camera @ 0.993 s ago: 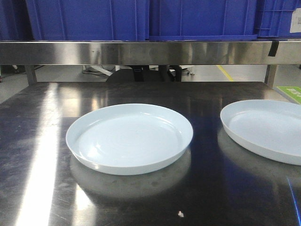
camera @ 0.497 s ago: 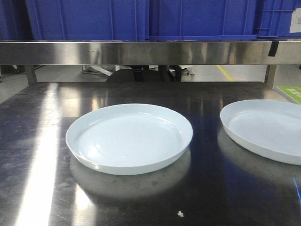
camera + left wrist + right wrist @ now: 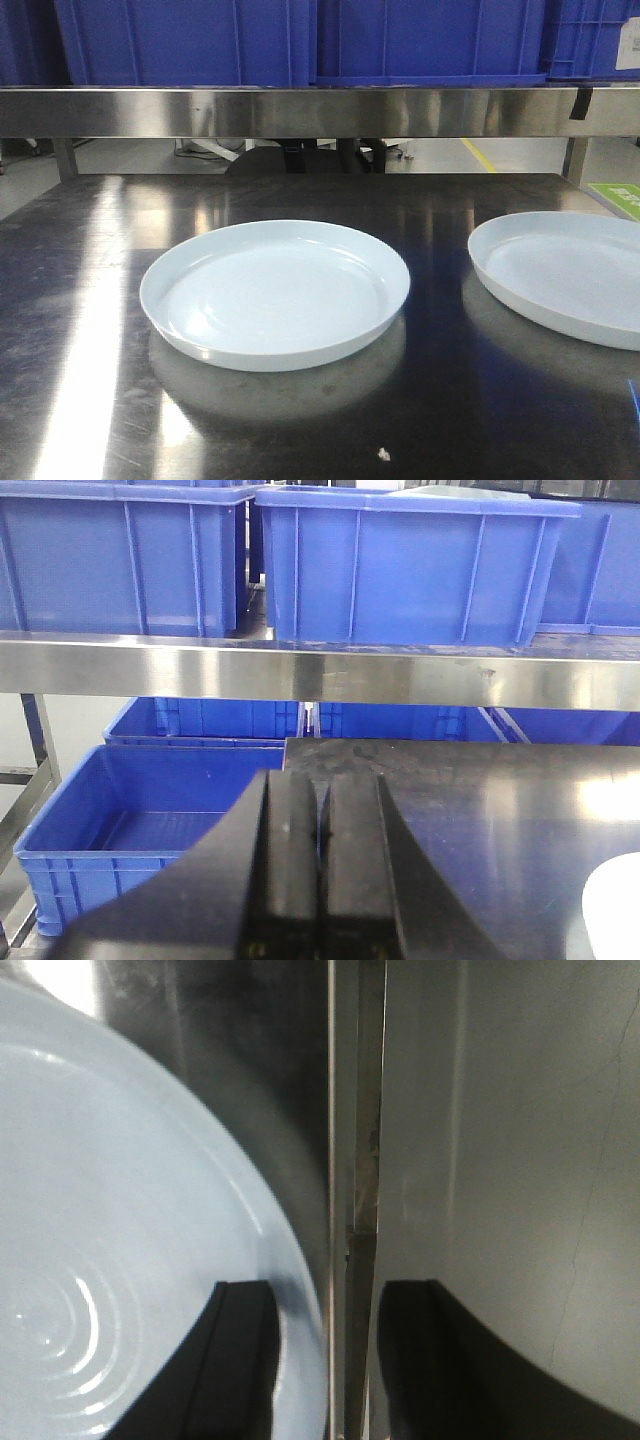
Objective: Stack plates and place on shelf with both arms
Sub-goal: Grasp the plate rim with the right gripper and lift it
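— Looking at the tabletop (image 3: 90, 300), I see the two plates lie well apart. The centre plate (image 3: 275, 295) is in the middle of the front view. The right-hand plate (image 3: 570, 275) is cut off by the right edge of the frame. Nothing is stacked.

— And the shelf?

— The shelf (image 3: 300, 110) crosses the top of the frame, with blue crates (image 3: 190, 40) on it. No plate is up there.

— What about the hands?

— The left hand (image 3: 320, 870) is at the bottom of its own view, with fingers (image 3: 290, 860) pressed together on nothing. The right hand (image 3: 325, 1360) is spread at the bottom of its view. One finger is over a plate, probably the right-hand one, and the other is past the tabletop's edge, so the rim is between them. Whether it touches the rim, I cannot tell.

— So how far along?

— I think it is only the beginning, the approach for a first grasp. Lifting, stacking and carrying to the shelf are all left to do.
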{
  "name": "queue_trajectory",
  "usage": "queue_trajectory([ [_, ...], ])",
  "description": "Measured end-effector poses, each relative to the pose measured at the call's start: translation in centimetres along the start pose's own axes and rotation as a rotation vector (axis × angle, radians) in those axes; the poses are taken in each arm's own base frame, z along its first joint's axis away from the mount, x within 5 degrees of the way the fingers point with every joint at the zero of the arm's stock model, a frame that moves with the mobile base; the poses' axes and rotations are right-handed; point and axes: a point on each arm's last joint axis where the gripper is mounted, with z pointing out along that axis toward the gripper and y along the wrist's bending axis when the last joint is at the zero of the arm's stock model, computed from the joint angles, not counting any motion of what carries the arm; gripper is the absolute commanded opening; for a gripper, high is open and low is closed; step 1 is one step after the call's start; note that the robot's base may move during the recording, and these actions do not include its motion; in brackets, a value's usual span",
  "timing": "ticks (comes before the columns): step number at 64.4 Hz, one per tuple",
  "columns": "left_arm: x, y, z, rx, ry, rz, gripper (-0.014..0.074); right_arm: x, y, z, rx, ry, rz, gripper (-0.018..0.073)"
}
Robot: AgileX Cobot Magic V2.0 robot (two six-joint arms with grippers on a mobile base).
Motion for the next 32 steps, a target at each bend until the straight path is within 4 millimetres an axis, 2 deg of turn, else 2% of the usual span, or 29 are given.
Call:
queue_trajectory([
  [5,0.00,0.00,0.00,0.000,0.000,0.000,0.0080,0.02,0.00,0.14,-0.003,0.008,0.002,0.0355],
  [32,0.00,0.00,0.00,0.000,0.000,0.000,0.0080,0.17,0.08,0.27,-0.014,0.030,0.007,0.0095],
])
